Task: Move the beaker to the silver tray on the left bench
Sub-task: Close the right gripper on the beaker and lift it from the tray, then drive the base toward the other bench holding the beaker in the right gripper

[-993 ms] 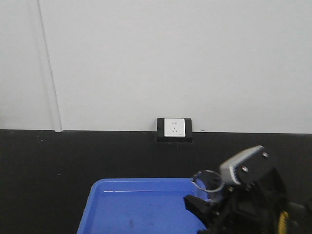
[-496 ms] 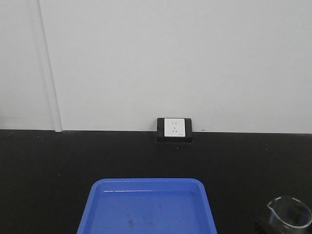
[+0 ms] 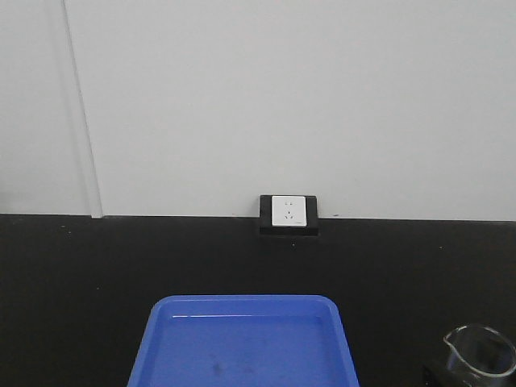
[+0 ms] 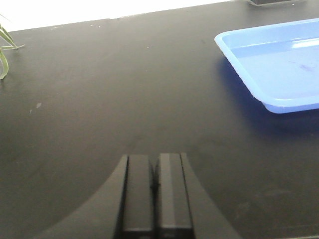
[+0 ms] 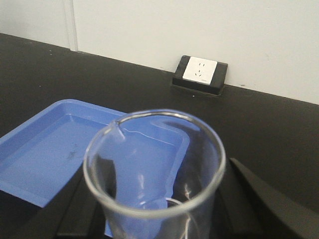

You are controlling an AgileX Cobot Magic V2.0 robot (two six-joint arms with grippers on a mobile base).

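- Front view: a white wall (image 3: 282,97) fills the upper half, and a white wall socket (image 3: 289,210) in a black frame sits at its foot, right of centre.
- Below it the black worktop (image 3: 81,274) runs the full width. A blue tray (image 3: 242,343) lies near, in the middle, cut off by the bottom edge.
- The beaker (image 3: 481,355) shows at the near right corner, just right of the blue tray and apart from it. It is upright, with its spout towards the left. A dark shape shows at its lower left, too little of it to name.
- Left wrist view: the left gripper (image 4: 155,191) hangs over bare black worktop (image 4: 124,89) with its two dark fingers (image 4: 138,194) pressed together and nothing between them.
- The blue tray (image 4: 279,59) lies far right, well apart from the gripper. A thin green leaf (image 4: 4,57) pokes in at the far left edge.
- Right wrist view: the beaker (image 5: 149,174) stands upright and close to the lens, empty, with its spout to the left.
- The right gripper (image 5: 157,226) is clamped on the beaker, with dark fingers (image 5: 264,199) flanking the glass on both sides low down.
- Beyond the beaker the blue tray (image 5: 45,159) lies to the left on the worktop (image 5: 279,134), and the socket (image 5: 200,69) sits far off at the foot of the wall.
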